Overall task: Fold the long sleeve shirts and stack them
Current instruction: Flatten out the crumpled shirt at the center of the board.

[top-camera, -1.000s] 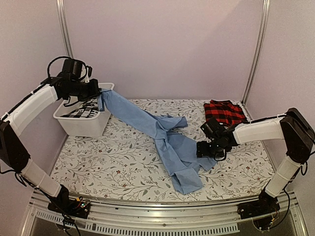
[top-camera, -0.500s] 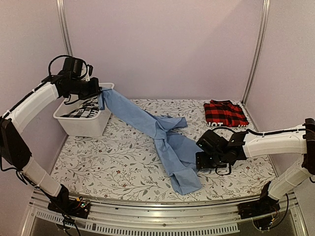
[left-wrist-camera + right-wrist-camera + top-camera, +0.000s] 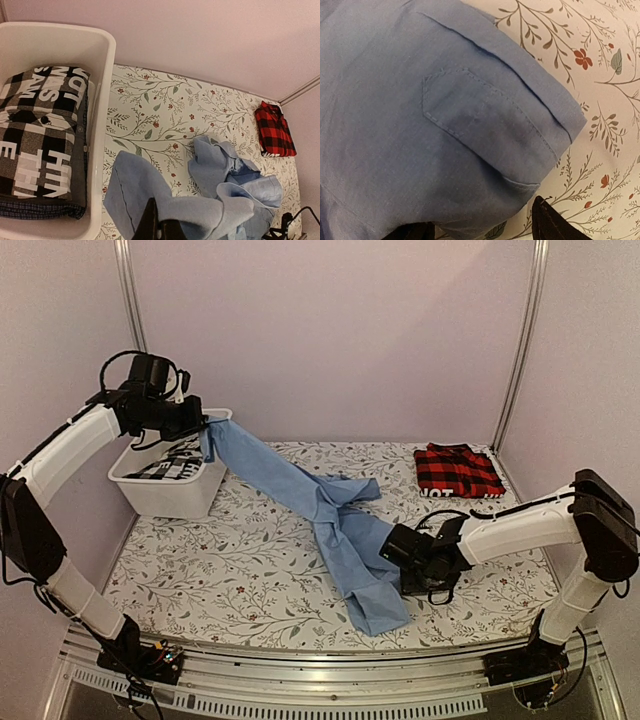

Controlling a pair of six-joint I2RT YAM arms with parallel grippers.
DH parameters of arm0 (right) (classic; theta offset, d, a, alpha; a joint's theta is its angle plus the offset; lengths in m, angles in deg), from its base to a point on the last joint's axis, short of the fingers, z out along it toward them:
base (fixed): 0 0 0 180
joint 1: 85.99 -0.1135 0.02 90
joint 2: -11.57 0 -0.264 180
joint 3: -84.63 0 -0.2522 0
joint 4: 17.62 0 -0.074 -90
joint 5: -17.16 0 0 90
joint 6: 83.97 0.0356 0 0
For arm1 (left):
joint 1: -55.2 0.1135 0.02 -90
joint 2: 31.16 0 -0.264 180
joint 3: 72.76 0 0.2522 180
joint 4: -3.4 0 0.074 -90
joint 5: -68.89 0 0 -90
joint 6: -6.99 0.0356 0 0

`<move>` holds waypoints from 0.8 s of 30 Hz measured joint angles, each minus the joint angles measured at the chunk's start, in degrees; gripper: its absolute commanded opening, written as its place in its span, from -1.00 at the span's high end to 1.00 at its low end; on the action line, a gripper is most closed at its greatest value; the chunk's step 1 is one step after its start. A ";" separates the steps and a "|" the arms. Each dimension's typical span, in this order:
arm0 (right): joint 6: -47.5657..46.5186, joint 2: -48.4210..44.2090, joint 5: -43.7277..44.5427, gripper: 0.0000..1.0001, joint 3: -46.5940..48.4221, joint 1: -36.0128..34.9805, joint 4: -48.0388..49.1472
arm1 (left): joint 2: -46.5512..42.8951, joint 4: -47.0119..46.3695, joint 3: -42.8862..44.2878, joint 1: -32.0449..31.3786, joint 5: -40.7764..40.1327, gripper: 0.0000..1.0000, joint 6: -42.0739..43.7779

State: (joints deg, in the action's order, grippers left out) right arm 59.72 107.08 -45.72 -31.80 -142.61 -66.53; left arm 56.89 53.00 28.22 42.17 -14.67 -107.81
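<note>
Top external view: left gripper [image 3: 203,424] pinching light blue shirt [image 3: 330,510] up at 10 o'clock | rest sprawls toward 5 o'clock | right gripper [image 3: 400,558] spread by the chest pocket, imo bite the stitched edge, not loose bulk | plaid shirt [image 3: 457,470] folded at 2 o'clock

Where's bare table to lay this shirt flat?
Widest bare table: near-left, between white bin and blue shirt, to the front edge. Smaller gap at back, before the plaid shirt. Crowded around the right gripper.
</note>
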 measured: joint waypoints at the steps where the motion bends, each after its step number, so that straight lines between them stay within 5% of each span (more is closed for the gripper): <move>1: 0.00 0.66 0.52 -0.11 0.59 0.00 0.09 | 0.00 0.04 0.02 0.02 0.00 1.00 0.02; 7: 0.79 3.32 5.40 0.86 2.97 0.00 0.31 | 0.11 0.22 0.17 0.11 0.00 1.00 0.22; 9: 0.85 3.34 7.32 1.00 4.22 0.00 -0.61 | 0.15 0.57 0.63 0.11 -0.02 1.00 0.37; 24: -0.61 -5.66 22.73 1.00 29.55 2.78 -21.88 | 0.15 2.58 3.80 3.52 -0.96 1.00 1.44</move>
State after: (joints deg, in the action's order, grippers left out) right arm 59.11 101.41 -22.99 -2.25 -139.83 -88.41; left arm 57.04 55.57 32.02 45.69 -15.63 -106.37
